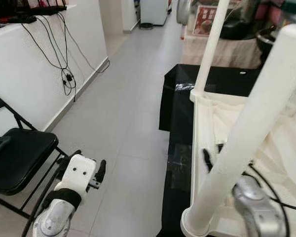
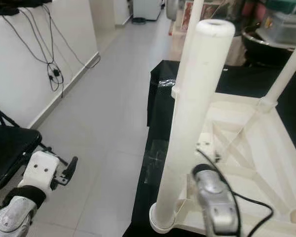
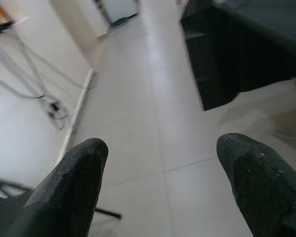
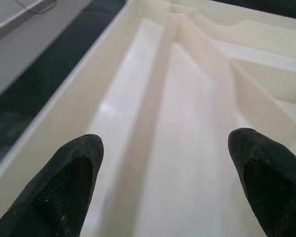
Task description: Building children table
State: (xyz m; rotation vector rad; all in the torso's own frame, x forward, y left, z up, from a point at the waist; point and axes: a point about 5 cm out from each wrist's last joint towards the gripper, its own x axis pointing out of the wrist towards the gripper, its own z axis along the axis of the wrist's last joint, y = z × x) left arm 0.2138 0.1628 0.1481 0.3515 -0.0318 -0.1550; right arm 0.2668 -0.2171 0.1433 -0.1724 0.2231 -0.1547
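Right wrist view has the right gripper [image 4: 163, 182] wide open and holding nothing, hovering over the ribbed underside of the cream table [image 2: 266, 163], which lies upside down on a black cloth [image 2: 160, 106] at the right, 3 legs [image 2: 190, 123] pointing up. At near left, the left gripper [image 3: 158, 182] hangs open and empty above the tiled floor [image 1: 123, 123], beside a black folding chair [image 1: 17, 158]

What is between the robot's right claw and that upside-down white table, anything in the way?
Nothing visible. The right gripper hangs open directly over the ribbed underside of the upturned table top, with a clear gap between its fingers. The nearest table leg stands at the near corner beside that arm.
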